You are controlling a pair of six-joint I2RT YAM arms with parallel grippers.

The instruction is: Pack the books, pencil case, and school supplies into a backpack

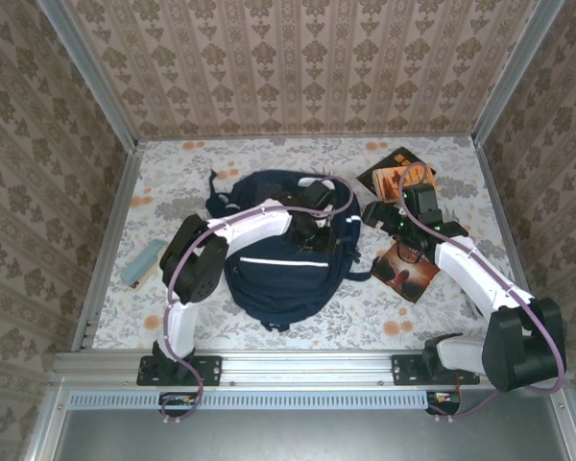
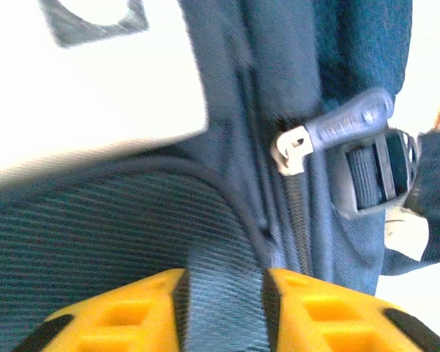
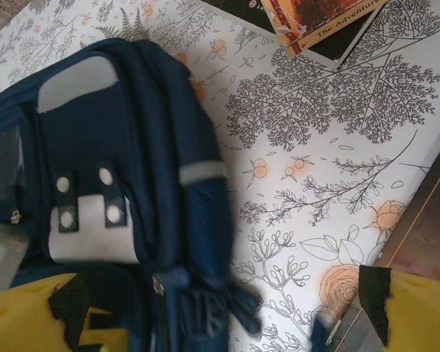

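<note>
The left end effector [image 2: 224, 308], part-closed, is over the fabric of the navy backpack [image 2: 103, 220], while the right end effector [image 3: 220, 308] gapes wide and empty above the backpack, with the books [image 3: 319, 29] ahead on the tabletop [image 3: 337, 147].

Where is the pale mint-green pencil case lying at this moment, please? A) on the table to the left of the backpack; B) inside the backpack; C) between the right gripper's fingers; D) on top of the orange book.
A: in the top view the pencil case lies flat on the table, to the left of the backpack and apart from it.
</note>
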